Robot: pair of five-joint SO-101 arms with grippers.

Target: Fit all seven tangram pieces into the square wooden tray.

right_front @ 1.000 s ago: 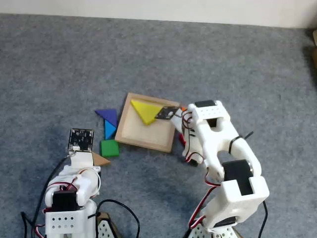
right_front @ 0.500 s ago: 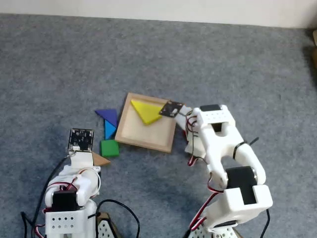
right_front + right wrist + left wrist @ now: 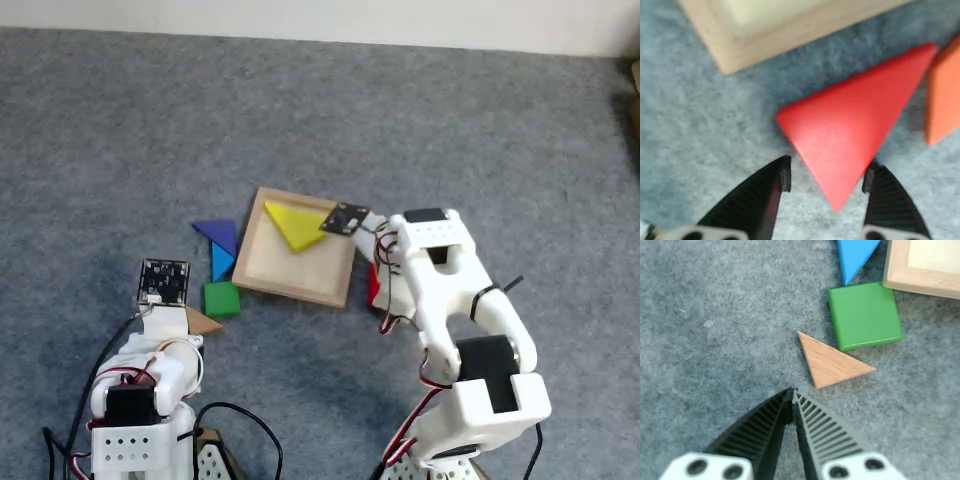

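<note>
The left arm [image 3: 135, 400] sits just as it did a second ago. The right arm [image 3: 445, 300] has edged slightly away from the square wooden tray [image 3: 290, 288], and the red triangle [image 3: 374, 287] now shows more plainly beside the tray's right rim.

On the left of the counter [image 3: 450, 120], the left end effector [image 3: 792, 392] hangs low over the grey surface. Its two ribbed fingers are pressed together with nothing between them. The wooden triangle [image 3: 832, 364] lies just beyond its tips, not touching them, and close against the green square [image 3: 865, 315]. Past the square lies the blue triangle [image 3: 854, 255], its point aimed at the square, beside a corner of the tray. From above, the purple piece [image 3: 217, 235] lies farthest out. It forms a short column with the blue triangle and the green square just outside the tray's left rim.

Inside the tray, the yellow triangle [image 3: 295, 223] lies flat against the far rim.

On the right, the right end effector [image 3: 826, 177] is spread apart. One fingertip stands on each side of the red triangle's narrow corner, which lies flat on the counter between them. Whether either fingertip touches the piece, I cannot tell. The tray's rim is near the triangle's far side. The orange piece [image 3: 942, 105] lies just beside the triangle, on the side away from the tray.
</note>
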